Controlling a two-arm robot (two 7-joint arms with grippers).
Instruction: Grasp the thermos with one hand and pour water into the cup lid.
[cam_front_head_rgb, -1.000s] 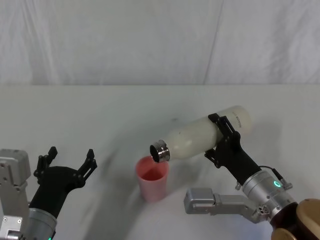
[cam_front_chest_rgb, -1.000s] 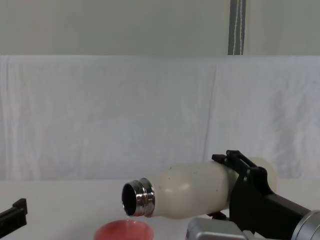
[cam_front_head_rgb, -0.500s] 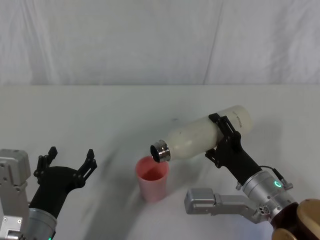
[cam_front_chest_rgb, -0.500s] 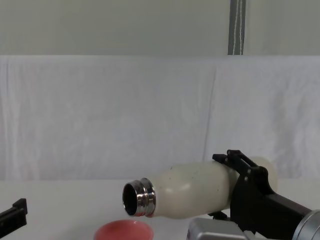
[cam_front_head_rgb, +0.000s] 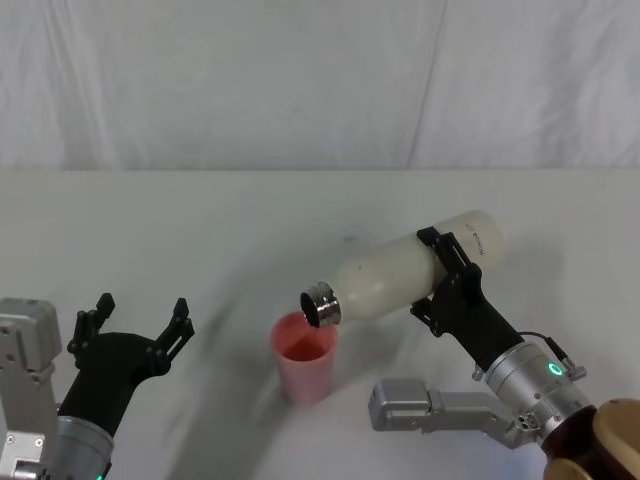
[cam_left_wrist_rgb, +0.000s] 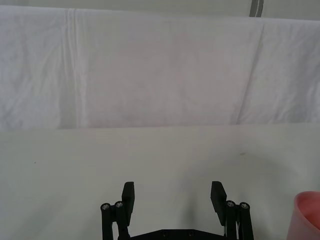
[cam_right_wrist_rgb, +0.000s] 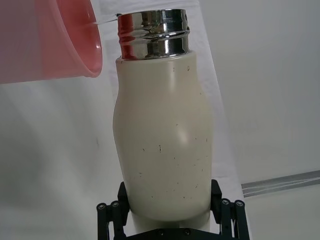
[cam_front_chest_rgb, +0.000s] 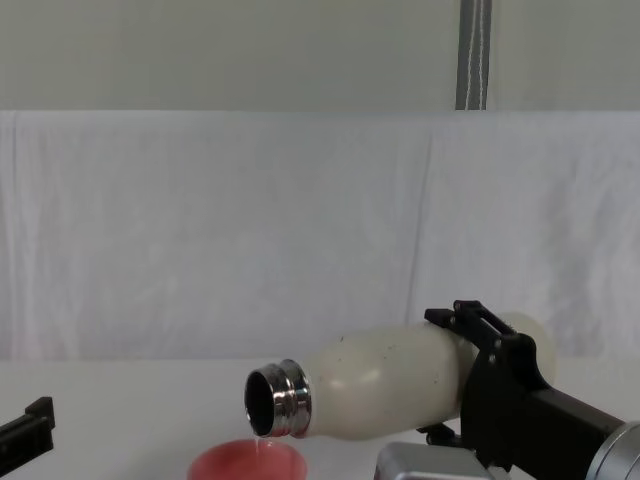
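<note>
The thermos (cam_front_head_rgb: 405, 273) is clamped by the right hand (cam_front_head_rgb: 447, 285), tipped (neck low) over the cup lid (cam_front_head_rgb: 305, 356); the left hand (cam_front_head_rgb: 135, 322) is held open nearby.

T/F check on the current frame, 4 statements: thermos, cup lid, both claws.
1. The right claw grips the thermos around its body. True.
2. The thermos stands upright on the table. False: it is tilted, steel neck lowest, mouth over the cup lid.
3. The left claw holds the cup lid. False: it is open, apart from the cup.
4. The cup lid stands upright. True.
</note>
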